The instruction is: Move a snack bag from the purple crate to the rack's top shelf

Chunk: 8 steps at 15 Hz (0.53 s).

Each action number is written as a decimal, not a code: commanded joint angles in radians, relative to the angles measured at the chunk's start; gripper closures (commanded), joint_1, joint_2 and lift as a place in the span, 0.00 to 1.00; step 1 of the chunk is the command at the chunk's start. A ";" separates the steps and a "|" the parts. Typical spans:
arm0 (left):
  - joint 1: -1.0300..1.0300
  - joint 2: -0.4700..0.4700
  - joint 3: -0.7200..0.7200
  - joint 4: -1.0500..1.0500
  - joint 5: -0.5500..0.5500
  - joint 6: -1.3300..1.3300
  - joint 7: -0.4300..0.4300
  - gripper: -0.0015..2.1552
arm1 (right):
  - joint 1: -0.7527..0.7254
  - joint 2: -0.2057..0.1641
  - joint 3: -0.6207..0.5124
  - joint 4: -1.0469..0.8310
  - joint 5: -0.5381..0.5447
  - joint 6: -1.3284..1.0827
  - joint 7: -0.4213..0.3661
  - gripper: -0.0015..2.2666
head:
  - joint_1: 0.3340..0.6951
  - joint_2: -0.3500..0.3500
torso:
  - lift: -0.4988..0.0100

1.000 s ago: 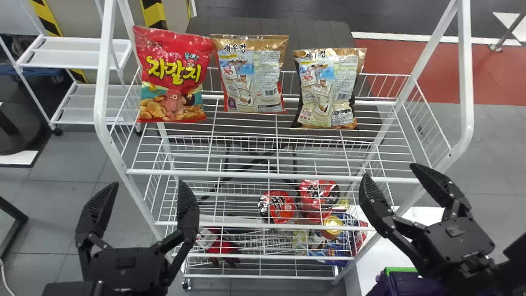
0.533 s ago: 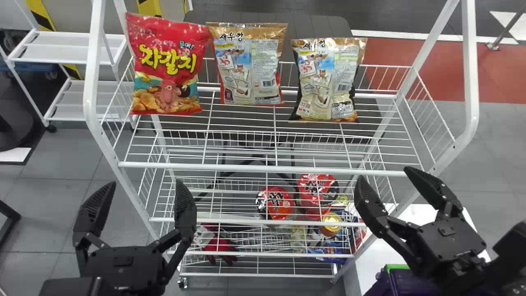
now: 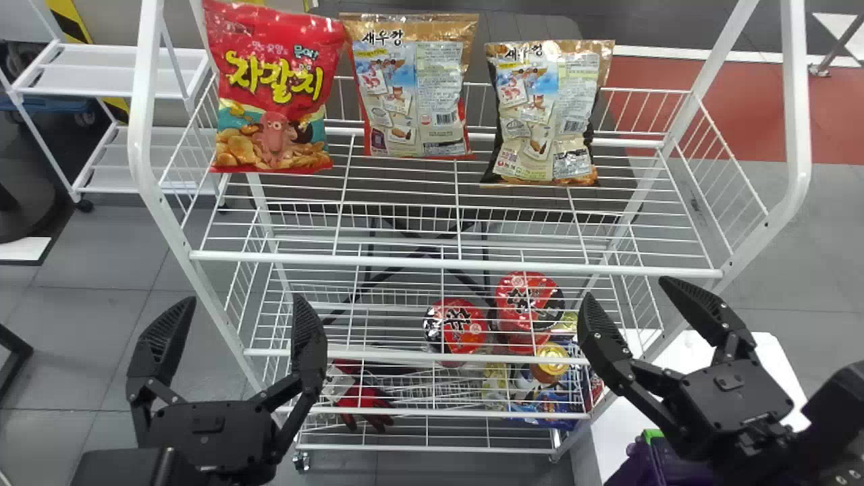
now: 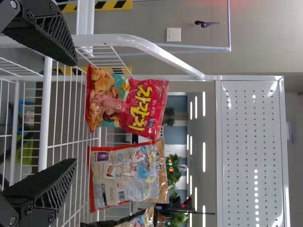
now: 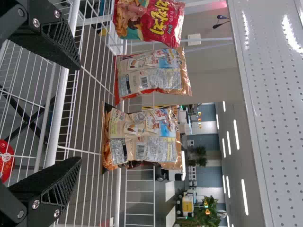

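Along the back edge of the white wire top shelf [image 3: 432, 263] stand a shiny red snack bag [image 3: 273, 88], a gold-and-red foil bag [image 3: 413, 88] and a gold-and-black foil bag [image 3: 548, 115]. Black left claw [image 3: 243, 302] and right claw [image 3: 627, 288] gape empty; placing looks finished, though the purple plastic crate [image 3: 633, 467] may hold more.

The right claw [image 3: 626, 289] is matte black, with silver screws [image 5: 36, 22], tapering ribbed fingers [image 5: 61, 41] and a boxy housing [image 3: 736, 401].
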 commanded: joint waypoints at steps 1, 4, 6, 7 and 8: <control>-0.004 0.000 0.000 0.000 0.000 0.009 0.000 0.04 | -0.003 -0.002 0.008 0.004 0.010 0.000 0.002 0.07 | 1.00 0.43 | 0.82; -0.011 0.000 -0.003 0.006 0.000 0.012 0.000 0.04 | -0.004 -0.004 0.016 0.009 0.030 -0.006 0.002 0.07 | 1.00 0.44 | 0.79; -0.012 -0.002 -0.003 0.009 0.000 0.012 0.000 0.04 | -0.007 -0.004 0.025 0.014 0.045 -0.006 0.002 0.07 | 1.00 0.44 | 0.78; -0.014 -0.002 -0.003 0.009 0.000 0.012 0.000 0.04 | -0.009 -0.004 0.025 0.017 0.048 -0.009 0.002 0.07 | 1.00 0.44 | 0.77; -0.015 -0.002 -0.003 0.011 0.002 0.012 0.000 0.04 | -0.010 -0.004 0.026 0.020 0.048 -0.012 0.002 0.07 | 1.00 0.45 | 0.76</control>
